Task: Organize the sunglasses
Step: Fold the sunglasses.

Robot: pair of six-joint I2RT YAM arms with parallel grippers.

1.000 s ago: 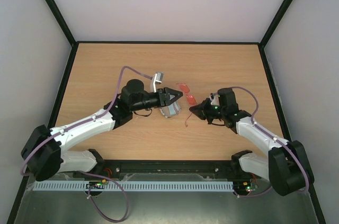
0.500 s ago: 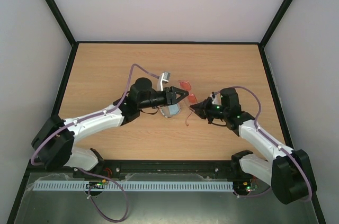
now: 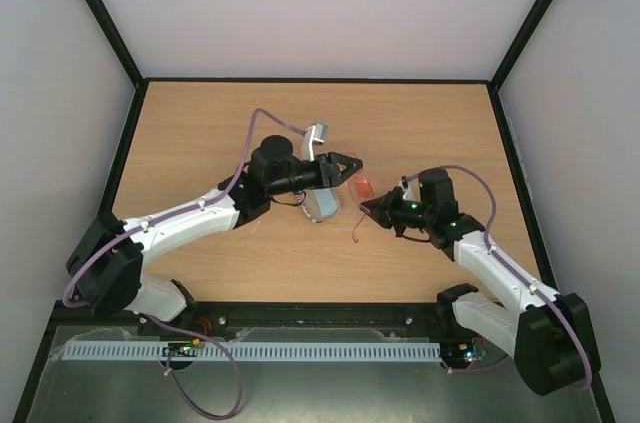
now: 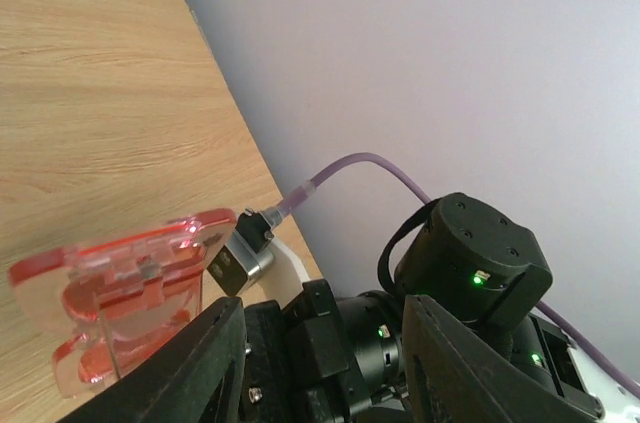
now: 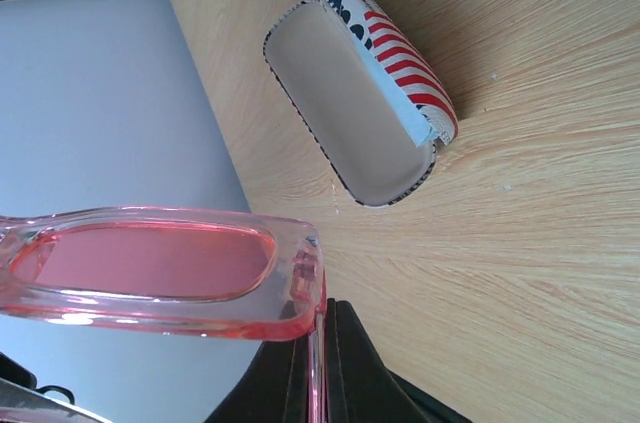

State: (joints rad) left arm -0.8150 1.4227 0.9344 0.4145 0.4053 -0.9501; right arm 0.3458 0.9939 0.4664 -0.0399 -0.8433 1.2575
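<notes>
Left gripper (image 3: 352,164) has closed in on sunglasses (image 3: 362,186), jaws apart; right gripper (image 3: 370,208) clamped on them (handover likely next). Case (image 3: 322,205) open on bench (image 3: 200,133).

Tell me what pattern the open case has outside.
Red-and-white stripes plus dark blue, flag-like; case shows best in right wrist view.

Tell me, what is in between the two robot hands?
The red sunglasses. In the top view they sit between the left gripper and the right gripper, which is gripping them.
</notes>
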